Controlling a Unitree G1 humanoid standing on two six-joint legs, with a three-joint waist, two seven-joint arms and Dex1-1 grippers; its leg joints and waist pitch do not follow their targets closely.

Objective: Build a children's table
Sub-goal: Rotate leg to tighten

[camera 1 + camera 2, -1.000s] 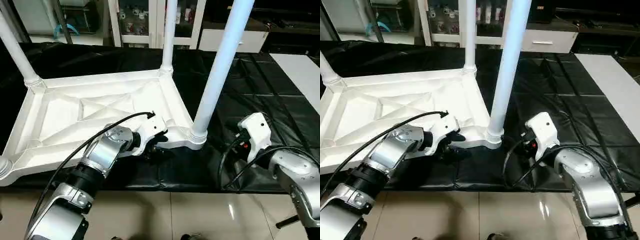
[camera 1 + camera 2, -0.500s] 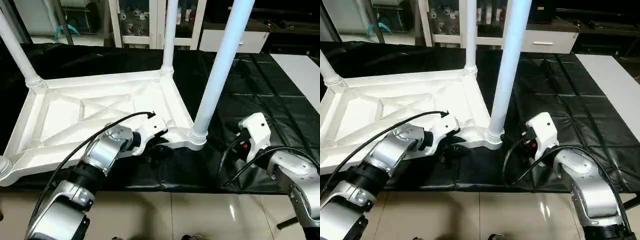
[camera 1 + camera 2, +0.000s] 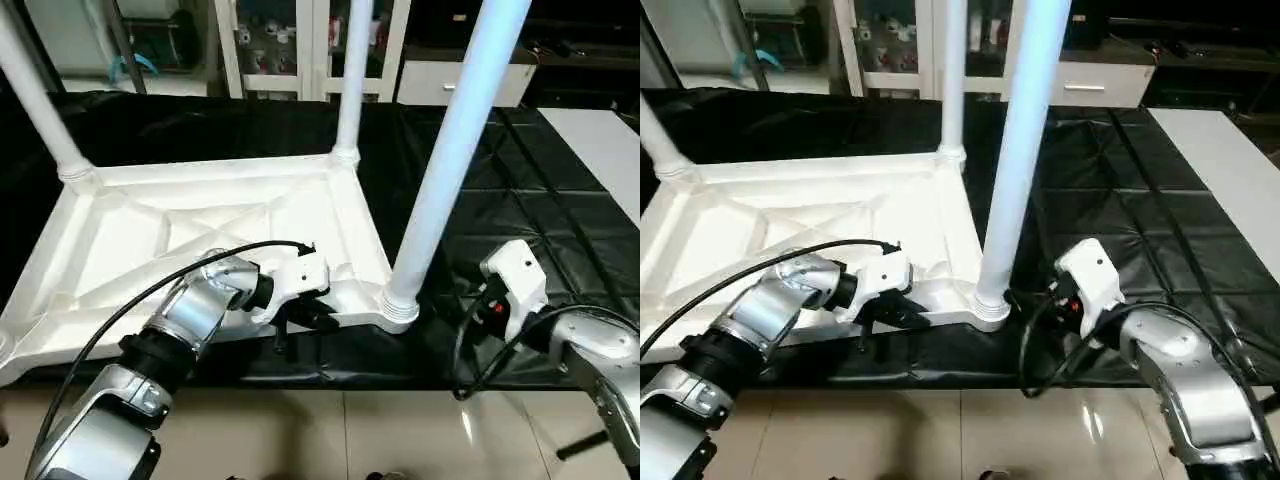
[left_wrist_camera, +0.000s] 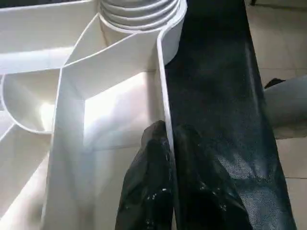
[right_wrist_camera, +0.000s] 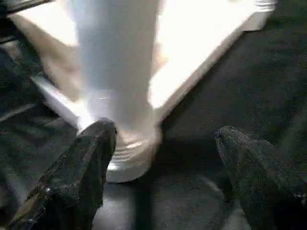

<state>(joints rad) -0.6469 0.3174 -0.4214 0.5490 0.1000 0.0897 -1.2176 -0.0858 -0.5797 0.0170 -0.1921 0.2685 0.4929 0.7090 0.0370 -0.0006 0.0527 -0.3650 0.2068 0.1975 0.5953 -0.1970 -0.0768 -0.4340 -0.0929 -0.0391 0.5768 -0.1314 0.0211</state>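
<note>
Black fingers of the left gripper (image 4: 169,158) pinch the near rim of the upturned table top (image 3: 200,225) at lower centre of the frame. At lower right the right gripper (image 5: 160,158) gapes, empty, beside the near-right leg (image 3: 450,160).

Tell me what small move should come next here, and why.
Probably bring the right gripper in around the base of the near leg. Its fingers stand wide open just short of that leg, while the left gripper is pinched on the tabletop's rim, steadying the upturned top.
</note>
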